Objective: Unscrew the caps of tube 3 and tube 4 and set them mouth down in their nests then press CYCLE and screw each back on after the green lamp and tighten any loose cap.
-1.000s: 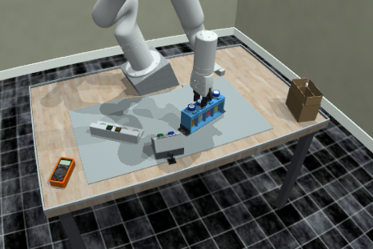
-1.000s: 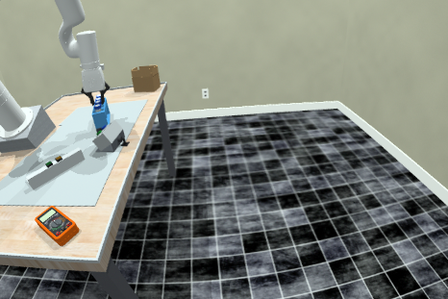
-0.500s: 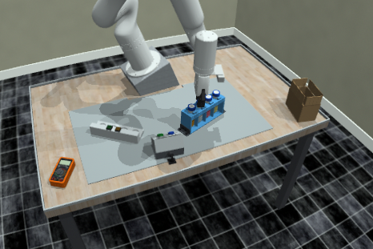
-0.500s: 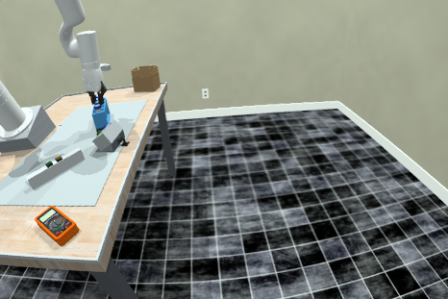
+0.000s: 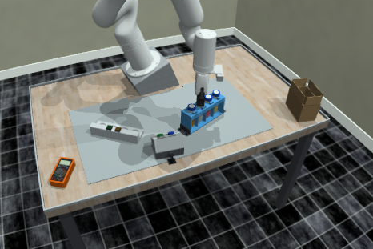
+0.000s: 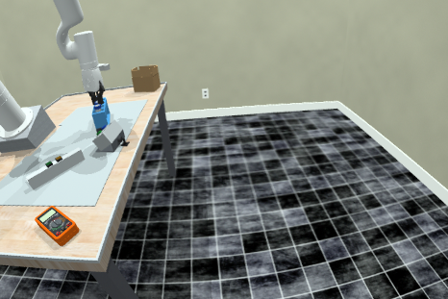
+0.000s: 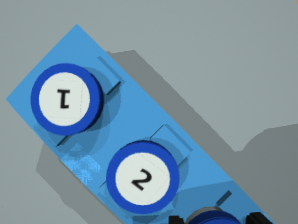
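The blue decapping station (image 5: 202, 114) stands on the grey mat, and it also shows in the exterior view (image 6: 101, 115). In the wrist view, cap 1 (image 7: 65, 98) and cap 2 (image 7: 142, 177) sit on their tubes. My gripper (image 5: 200, 98) stands upright over the station and is shut on the cap of tube 3 (image 7: 212, 218), which shows only at the bottom edge between the black fingertips. The cap of tube 4 (image 5: 191, 107) sits on its tube beside the fingers. The cap tray (image 5: 116, 130) lies to the left with its nests empty.
The grey key housing (image 5: 168, 145) with the blue key (image 5: 170, 133) and the green key (image 5: 160, 134) stands in front of the station. An orange multimeter (image 5: 62, 170) lies at the front left. A cardboard box (image 5: 304, 98) stands at the right edge.
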